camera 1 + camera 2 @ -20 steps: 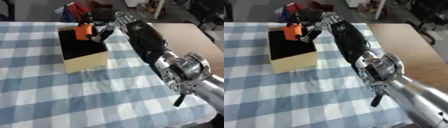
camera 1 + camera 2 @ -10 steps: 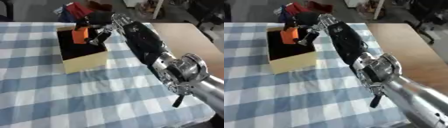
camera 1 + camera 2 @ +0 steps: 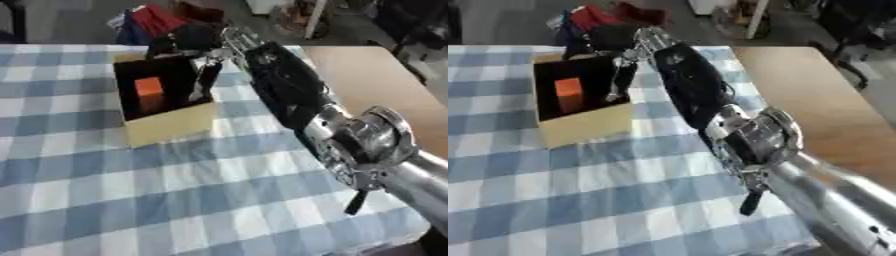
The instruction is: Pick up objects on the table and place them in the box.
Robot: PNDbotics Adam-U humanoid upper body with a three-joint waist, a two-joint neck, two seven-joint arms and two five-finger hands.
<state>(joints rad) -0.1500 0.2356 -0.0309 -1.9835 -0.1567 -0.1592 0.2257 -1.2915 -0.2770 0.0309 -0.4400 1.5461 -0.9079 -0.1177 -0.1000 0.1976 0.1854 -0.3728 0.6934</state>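
Note:
An open cardboard box [image 3: 166, 127] with a black inside stands on the blue and white checked tablecloth. An orange block [image 3: 149, 88] lies inside it, toward the left wall. My right arm reaches in from the lower right, and my right hand [image 3: 197, 42] hangs over the box's far right corner. Its fingers [image 3: 206, 80] reach left along the box's far edge, and its thumb points down into the box, apart from the block. My left hand shows in neither view.
The checked table [image 3: 175, 200] runs to the front and left. A bare wooden tabletop [image 3: 376, 80] lies to the right. Red and blue things [image 3: 144, 22] sit beyond the table's far edge, behind the box.
The orange block has left my right hand and now lies in the box. The fingers have opened. The camera has barely shifted, so the box sits about as before in view.

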